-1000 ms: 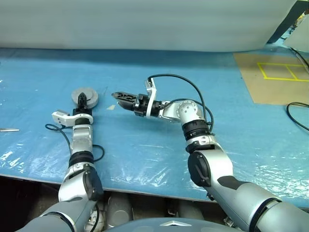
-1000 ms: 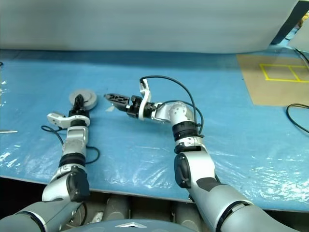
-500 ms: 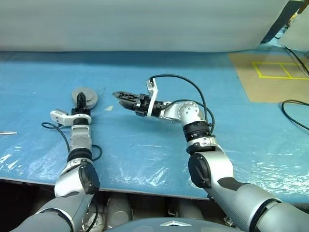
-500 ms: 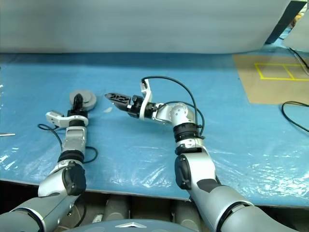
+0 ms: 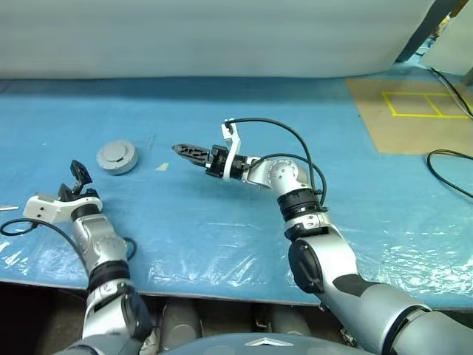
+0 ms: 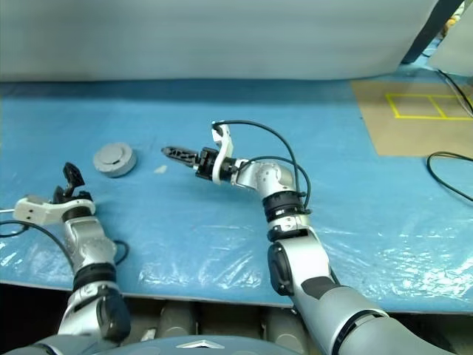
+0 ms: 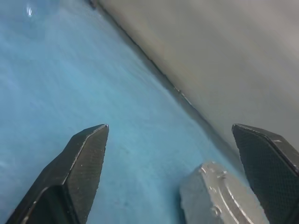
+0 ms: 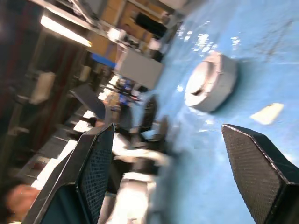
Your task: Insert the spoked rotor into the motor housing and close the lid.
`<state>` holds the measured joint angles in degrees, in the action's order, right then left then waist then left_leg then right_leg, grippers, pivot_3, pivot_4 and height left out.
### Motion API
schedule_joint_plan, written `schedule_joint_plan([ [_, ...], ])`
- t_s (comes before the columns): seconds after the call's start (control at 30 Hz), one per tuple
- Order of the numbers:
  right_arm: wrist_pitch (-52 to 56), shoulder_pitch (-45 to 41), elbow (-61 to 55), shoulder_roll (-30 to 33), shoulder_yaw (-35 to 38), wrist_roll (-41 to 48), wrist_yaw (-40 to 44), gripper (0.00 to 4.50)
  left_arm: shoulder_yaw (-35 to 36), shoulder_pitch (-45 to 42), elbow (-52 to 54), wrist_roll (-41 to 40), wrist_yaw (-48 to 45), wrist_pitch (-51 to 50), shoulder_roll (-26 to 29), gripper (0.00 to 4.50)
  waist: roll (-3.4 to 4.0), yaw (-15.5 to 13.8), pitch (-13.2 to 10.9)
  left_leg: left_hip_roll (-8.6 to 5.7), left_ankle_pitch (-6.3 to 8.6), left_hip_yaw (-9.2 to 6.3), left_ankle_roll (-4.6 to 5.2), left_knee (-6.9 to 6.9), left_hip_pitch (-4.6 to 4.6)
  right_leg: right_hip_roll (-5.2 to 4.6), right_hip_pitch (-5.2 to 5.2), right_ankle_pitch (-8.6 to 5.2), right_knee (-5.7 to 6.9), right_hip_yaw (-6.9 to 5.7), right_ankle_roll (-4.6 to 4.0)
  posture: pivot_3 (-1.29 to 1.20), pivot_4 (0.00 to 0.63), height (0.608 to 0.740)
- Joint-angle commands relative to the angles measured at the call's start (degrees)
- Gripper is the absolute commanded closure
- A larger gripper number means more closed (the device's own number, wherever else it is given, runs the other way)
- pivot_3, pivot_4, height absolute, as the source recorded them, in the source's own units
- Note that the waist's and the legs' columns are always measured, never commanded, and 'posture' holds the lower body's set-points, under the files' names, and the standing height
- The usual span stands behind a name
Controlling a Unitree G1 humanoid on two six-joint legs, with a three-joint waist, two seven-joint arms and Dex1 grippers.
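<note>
Blue plastic sheeting covers the table (image 5: 222,222), wrinkled and glossy toward the lower edge of the head views.

Nearest, lower left of frame: left tool (image 5: 76,176), fingers spread wide and empty; the left wrist view confirms a clear gap between both black fingertips. A second ago it stood right at the housing; it has since opened, drawn back toward the lower left, and now sits apart from it.

Centre of frame: right tool (image 5: 179,149), lying level and pointing left, jaws apart, holding nothing. Position essentially unchanged from the earlier frames.

Between the two and slightly farther, left of centre: the motor housing (image 5: 117,157), lid (image 5: 114,153) seated on top with its plain grey face and raised centre upward. The spoked rotor is presumably enclosed, judging by the closed lid. A small pale scrap (image 5: 161,167) lies on the sheet just right of the housing.

Farther, upper right: a brown board with yellow tape (image 5: 414,111). A pale wall (image 5: 222,37) closes the back.

Judgement: assembly looks complete; the step in hand is retreat. To do it well, withdraw both tools clear of the housing without grazing the lid, keeping jaws open until well apart.
</note>
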<state>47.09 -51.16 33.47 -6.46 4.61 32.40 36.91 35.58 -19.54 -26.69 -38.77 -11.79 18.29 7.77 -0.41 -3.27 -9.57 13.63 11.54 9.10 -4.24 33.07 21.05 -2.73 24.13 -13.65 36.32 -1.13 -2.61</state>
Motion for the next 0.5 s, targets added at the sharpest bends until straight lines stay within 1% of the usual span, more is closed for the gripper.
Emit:
schedule_joint_plan([
  [0.03,-20.10,5.52,-7.43,1.55,-8.64,-11.19,1.68,0.64,-12.25,5.64,14.88,6.50,-8.86,-5.69,3.19,0.02,-0.07,-1.16,-0.03,0.02,0.00,-0.07,0.00,0.02,0.08,-0.01,0.00,0.00,-0.04,-0.12,0.00,0.00,0.150,0.740],
  [0.13,-27.23,10.30,-10.72,4.93,-11.70,-15.50,3.21,0.64,-19.02,10.61,21.43,7.52,-15.87,-10.41,6.13,0.02,-0.06,-1.67,-0.03,-0.15,-0.01,-0.06,0.01,0.03,0.11,-0.25,-0.04,0.00,-0.07,-0.18,0.01,0.00,0.150,0.740],
  [0.23,-32.78,14.91,-13.47,8.64,-12.17,-18.47,2.54,0.64,-23.82,13.24,24.09,9.79,-22.09,-12.76,10.00,0.02,-0.07,-1.38,-0.03,-0.33,-0.02,-0.02,0.04,0.03,0.00,-0.39,-0.11,0.01,-0.11,-0.05,0.03,0.00,0.150,0.740],
  [0.37,-36.62,18.94,-16.00,11.30,-10.58,-19.14,1.35,0.64,-26.20,13.62,24.23,10.10,-28.50,-14.29,13.76,0.02,-0.05,-0.55,-0.04,-0.26,-0.03,-0.05,0.05,0.00,-0.08,-0.26,-0.09,0.00,-0.01,-0.04,0.03,0.00,0.150,0.740],
  [0.5,-41.65,21.86,-18.00,14.25,-11.17,-20.95,3.08,0.64,-27.54,12.19,22.41,11.38,-32.65,-14.14,15.95,0.02,-0.02,0.28,-0.05,-0.26,-0.03,-0.06,0.06,-0.01,-0.17,-0.19,-0.08,0.00,0.05,0.06,0.03,0.00,0.150,0.740],
])
